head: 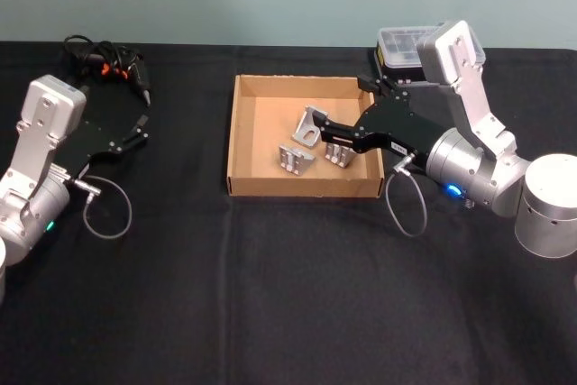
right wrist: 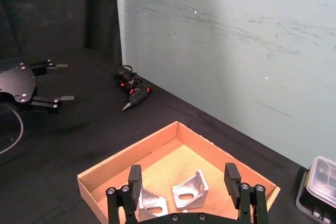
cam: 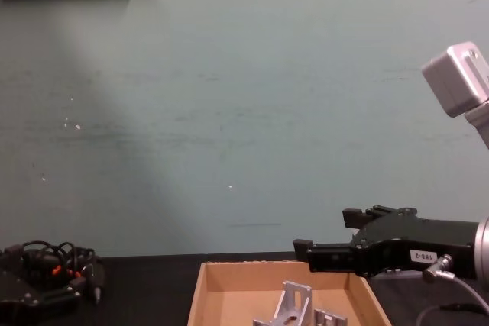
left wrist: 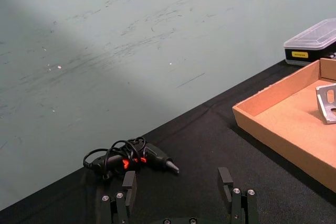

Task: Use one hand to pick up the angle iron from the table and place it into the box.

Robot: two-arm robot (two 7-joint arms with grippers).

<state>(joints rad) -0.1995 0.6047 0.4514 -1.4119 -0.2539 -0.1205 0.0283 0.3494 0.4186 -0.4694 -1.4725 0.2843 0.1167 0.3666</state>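
Three silver angle irons lie on the floor of the tan cardboard box: one near the middle, one in front of it, one to the right. My right gripper hangs open well above them, higher than the box's walls, holding nothing. The right wrist view shows its fingers spread over two angle irons. From the chest view the right gripper hovers over the box and an angle iron. My left gripper rests open at the table's left.
A black glue gun with a coiled cord lies at the back left of the black table. A black case with a clear lid stands behind the box's right corner. A grey cable loops from the right wrist.
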